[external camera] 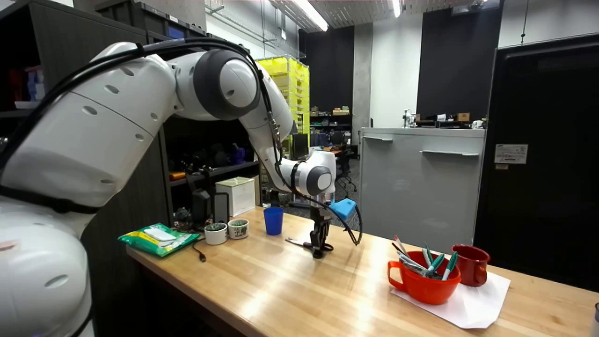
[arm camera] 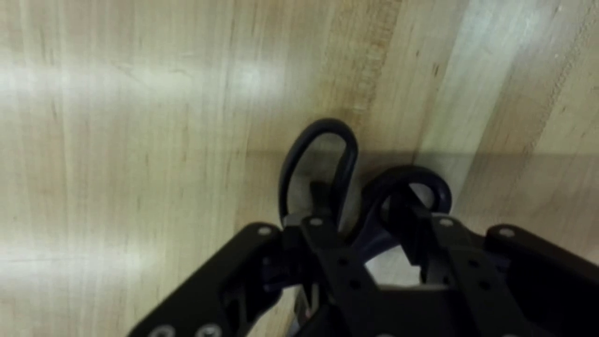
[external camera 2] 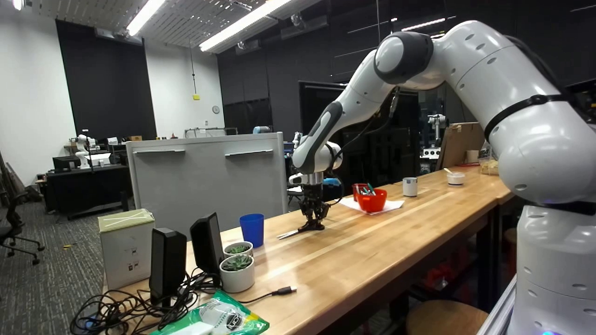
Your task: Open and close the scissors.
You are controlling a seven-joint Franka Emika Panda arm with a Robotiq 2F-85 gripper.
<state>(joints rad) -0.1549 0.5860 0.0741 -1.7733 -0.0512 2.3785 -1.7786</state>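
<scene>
Look nearest first, in an exterior view: at right, to a red bowl (external camera: 428, 291) full of pens (external camera: 436, 263) and the like, set on white paper (external camera: 484, 304) — likely to keep small things gathered and off the bare surface (external camera: 281, 290), well apart from the work. Glance just beyond to a red mug (external camera: 472, 267), seemingly on the same paper and probably for the same reason.

Come next to the middle, to the scissors (arm camera: 374, 238), laid flat on the surface with blades (external camera 2: 288, 234) pointing left in both exterior views and with loops (arm camera: 329, 125) to the right, beneath the fingers (arm camera: 327, 248). In the wrist view, note a narrow stance: slightly parted, with one tip reaching into each loop and the inner sides of both loops between. Makes sense for working the scissors — to spread for parting the blades, to squeeze for bringing them together, with the surface beneath as a rest. Cannot tell any pressure on the loops, nor, at this size, any gap between the blades.

At left, find plant pots (external camera: 215, 235), likely kept aside for room. Look farther to a blue cup (external camera: 273, 221), upright and apart from the blades, probably clear of any swing. End at a grey cabinet (external camera: 421, 182) beyond the surface, perhaps placed as a divider.
</scene>
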